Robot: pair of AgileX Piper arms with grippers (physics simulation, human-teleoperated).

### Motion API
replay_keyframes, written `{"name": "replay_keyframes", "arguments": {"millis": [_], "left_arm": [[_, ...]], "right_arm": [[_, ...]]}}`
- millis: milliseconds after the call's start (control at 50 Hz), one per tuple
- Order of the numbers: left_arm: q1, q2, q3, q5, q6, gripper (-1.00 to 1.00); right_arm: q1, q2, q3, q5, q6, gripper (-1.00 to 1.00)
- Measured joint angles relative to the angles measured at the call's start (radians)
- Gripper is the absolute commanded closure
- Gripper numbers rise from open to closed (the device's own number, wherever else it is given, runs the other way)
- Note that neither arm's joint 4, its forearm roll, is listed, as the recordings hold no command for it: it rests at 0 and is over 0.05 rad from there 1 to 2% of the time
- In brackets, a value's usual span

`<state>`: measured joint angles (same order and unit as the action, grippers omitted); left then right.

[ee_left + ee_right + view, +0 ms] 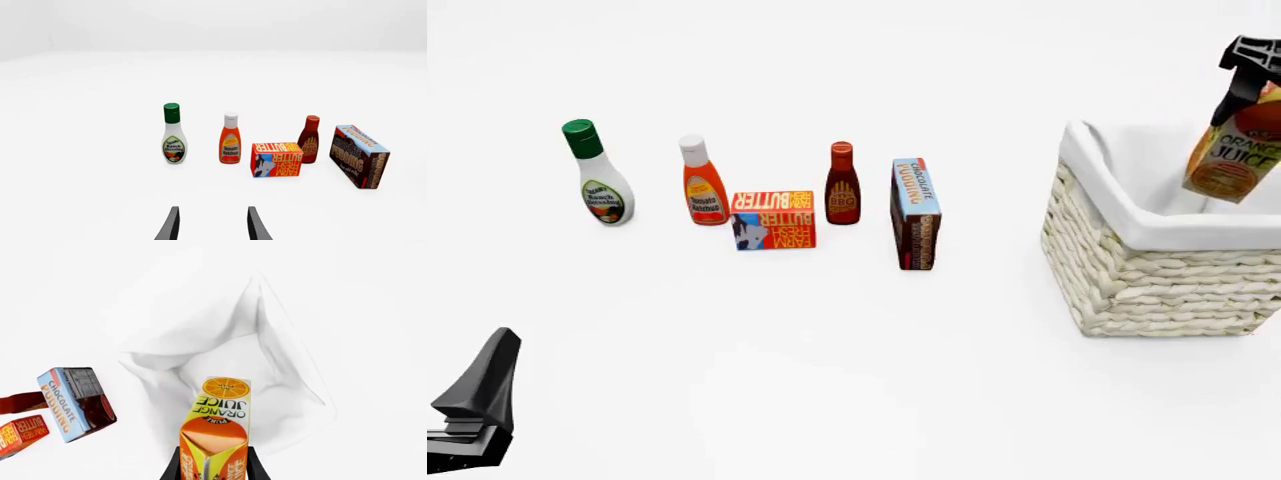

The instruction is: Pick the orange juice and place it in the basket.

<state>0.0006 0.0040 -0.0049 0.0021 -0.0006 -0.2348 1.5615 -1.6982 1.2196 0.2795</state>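
My right gripper (1248, 85) is shut on the top of the orange juice (1234, 150), an orange and yellow carton. It holds the carton tilted in the air above the open top of the basket (1154, 265), a cream wicker basket with a white lining at the right. In the right wrist view the carton (217, 425) sits between my fingers (175, 467), with the basket's white lining (200, 335) below it. My left gripper (481, 400) is low at the front left, open and empty. Its fingers (170, 225) point toward the row of groceries.
A row of groceries stands left of the basket: a ranch dressing bottle (598, 180), a ketchup bottle (703, 185), a butter box (774, 220), a dark BBQ sauce bottle (842, 185) and a chocolate pudding box (916, 212).
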Motion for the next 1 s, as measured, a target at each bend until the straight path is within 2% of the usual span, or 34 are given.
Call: {"name": "replay_keyframes", "arguments": {"millis": [1000], "left_arm": [[0.000,0.000,0.000,0.000,0.000,-1.00]], "right_arm": [[-0.032,0.130,-0.013,-0.077,-0.038,1.00]]}}
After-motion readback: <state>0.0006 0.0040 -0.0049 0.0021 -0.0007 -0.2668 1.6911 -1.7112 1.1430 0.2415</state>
